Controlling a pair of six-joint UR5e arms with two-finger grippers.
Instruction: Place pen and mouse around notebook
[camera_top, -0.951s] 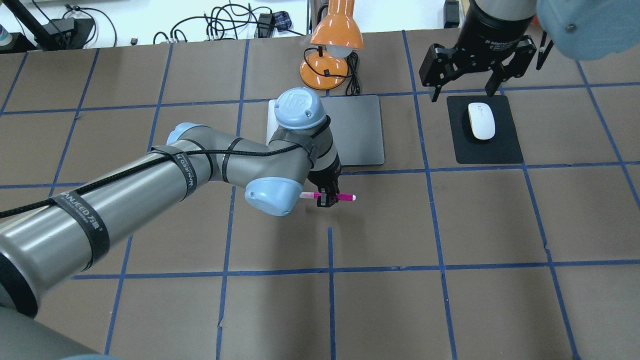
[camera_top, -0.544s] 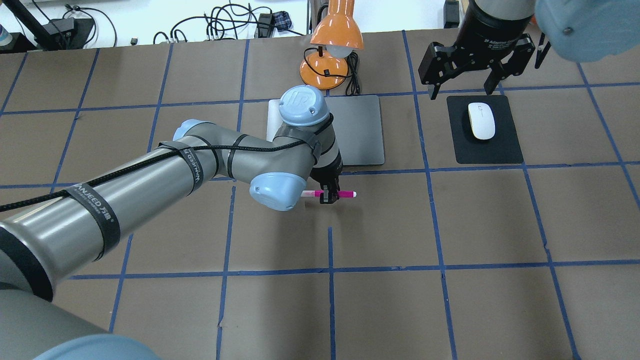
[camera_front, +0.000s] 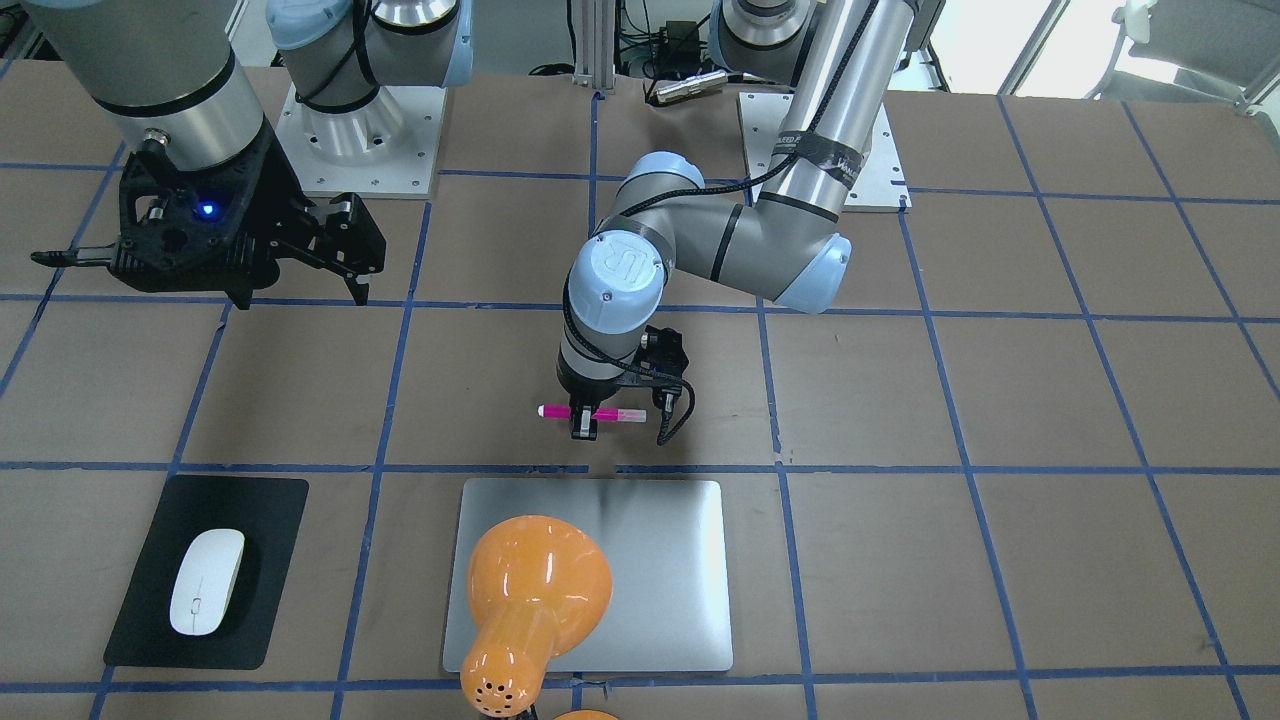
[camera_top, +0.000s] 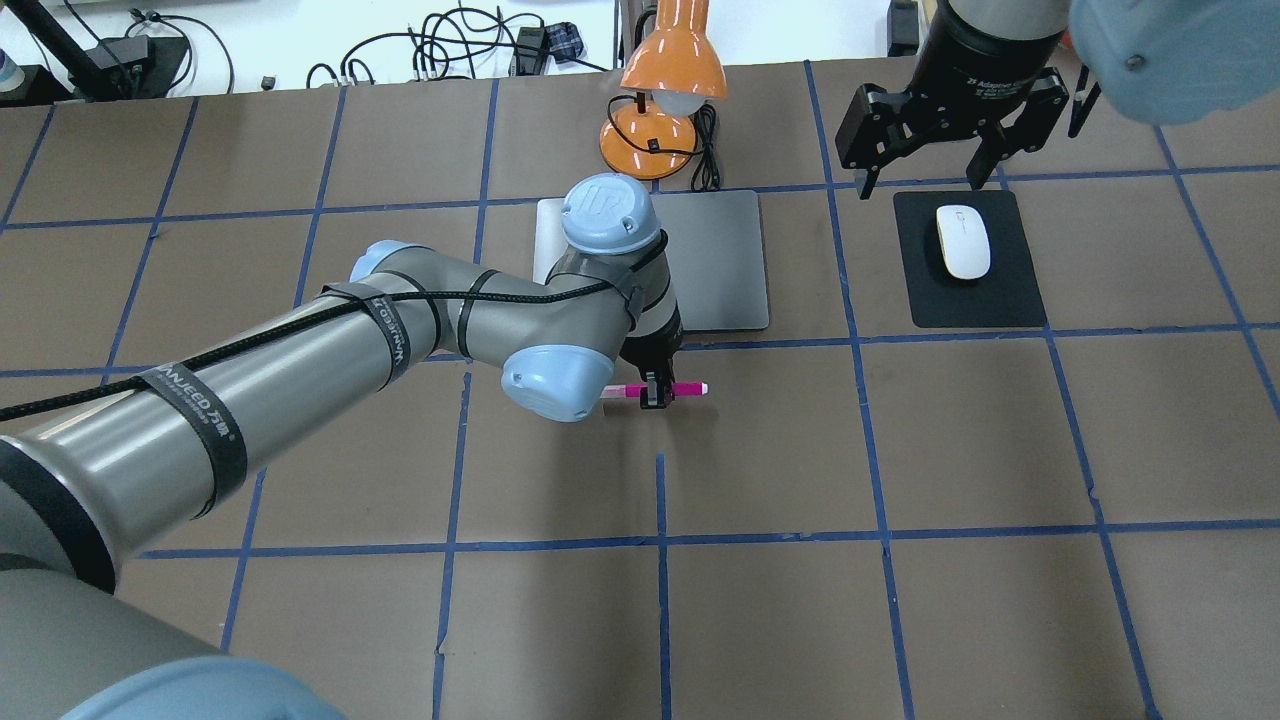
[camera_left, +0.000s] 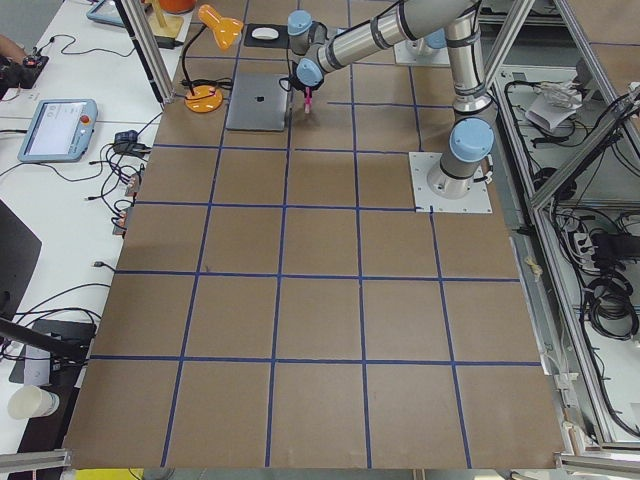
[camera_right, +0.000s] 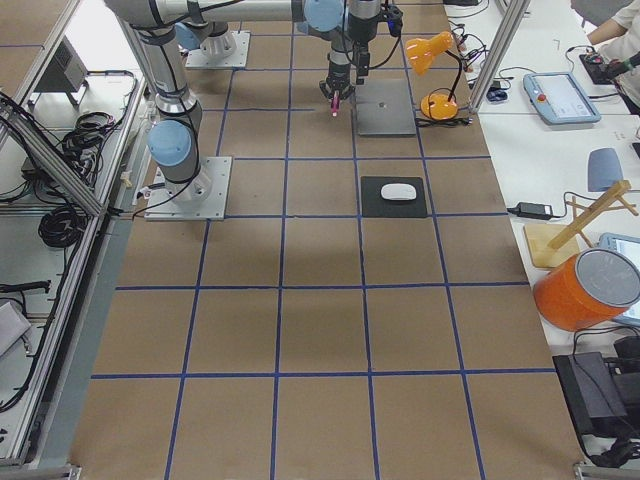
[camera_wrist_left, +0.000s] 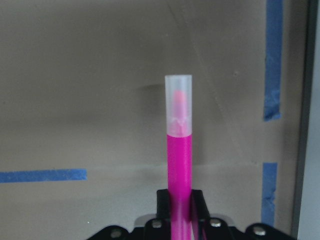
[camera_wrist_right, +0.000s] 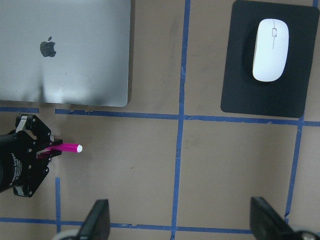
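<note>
Pinching pen (camera_top: 687, 388) crosswise: left pincer (camera_top: 655, 398).

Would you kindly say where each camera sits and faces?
Front-facing: across the table, facing the robot; left gripper holds the slim magenta pen.
Overhead: behind the robot, looking forward, down; left arm dominates.
Exterior left: table's end; left arm nearer.
Exterior right: opposite end; right arm nearer.
Left wrist: along its gripper to the pen.
Right wrist: down past its fingertips on flat silver notebook, white oval mouse; both wrists see the pen.
</note>
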